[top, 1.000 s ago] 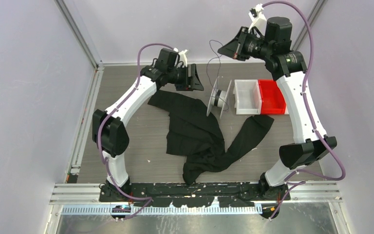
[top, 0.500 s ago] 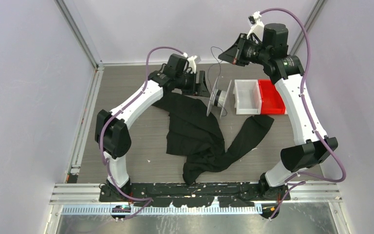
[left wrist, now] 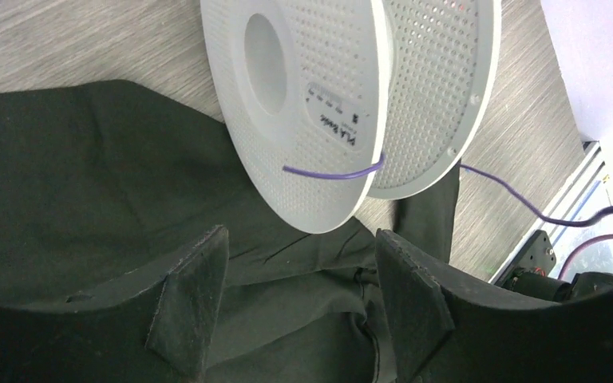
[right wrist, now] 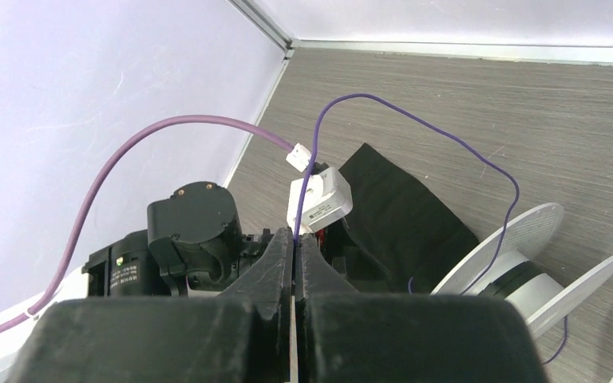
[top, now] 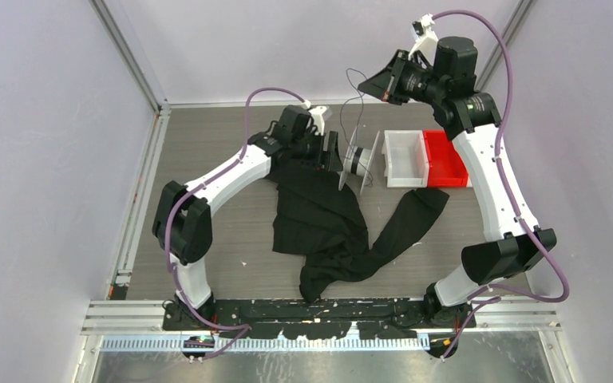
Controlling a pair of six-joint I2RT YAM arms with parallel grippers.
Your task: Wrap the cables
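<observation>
White perforated plastic spool [left wrist: 319, 80] standing far on the grey bench [top: 207, 136].
My right gripper [right wrist: 294, 239] clamps the thin purple cable [right wrist: 359, 96] trailing to the spool; my left gripper [left wrist: 299, 247] gapes empty left of it, over black cloth [left wrist: 88, 175].

You're looking at one very thin purple cable [left wrist: 331, 171]. It is pinched in the right gripper [right wrist: 295, 247], arcs up in a slack loop, then drops to the white spool [left wrist: 311, 96], where a short strand crosses the near flange's rim.
</observation>
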